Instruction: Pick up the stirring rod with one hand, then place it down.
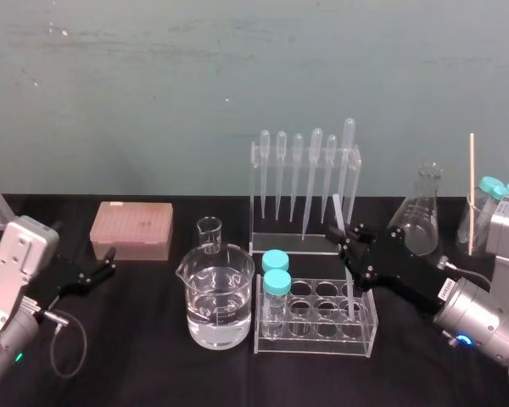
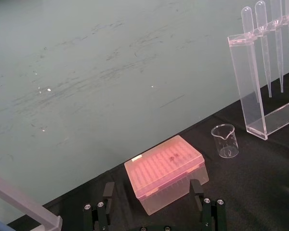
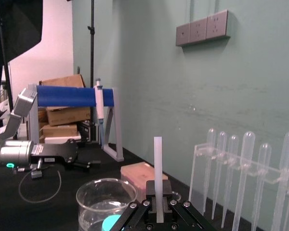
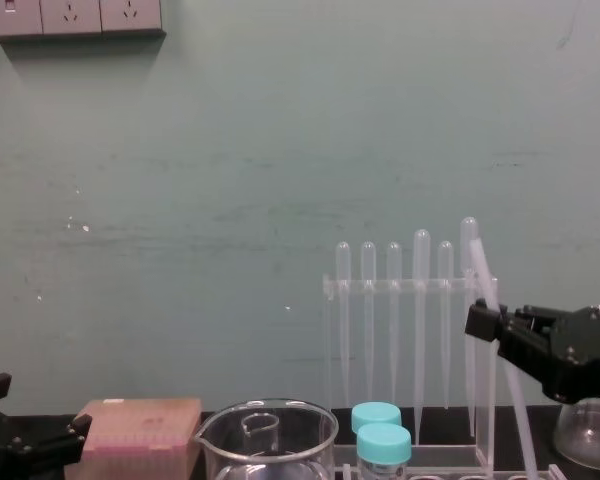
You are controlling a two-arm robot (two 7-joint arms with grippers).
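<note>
right gripper (image 1: 343, 237) is over the far right end of the test tube rack (image 1: 318, 329), just in front of the pipette rack (image 1: 256, 195), jaws clamped on the stirring rod (image 1: 338, 212). the rod is off the tabletop (image 1: 136, 348) and held near its middle. in the right wrist view it stands straight up out of the jaws (image 3: 157, 159). in the chest view it leans (image 4: 485, 275), upper end level with the pipette bulbs, lower end slanting down to the right over the tube rack; cannot tell if that end touches anything. two blue-capped tubes (image 1: 276, 273) stand in the left end of the tube rack, and a large beaker (image 1: 219, 297) holding clear liquid is just left of it. a conical flask (image 1: 420, 212) stands behind the right arm. left gripper (image 1: 102, 267) is parked low at the left side of the tabletop, jaws apart, pointing at the pink tip box (image 1: 131, 231), near it but not touching.
</note>
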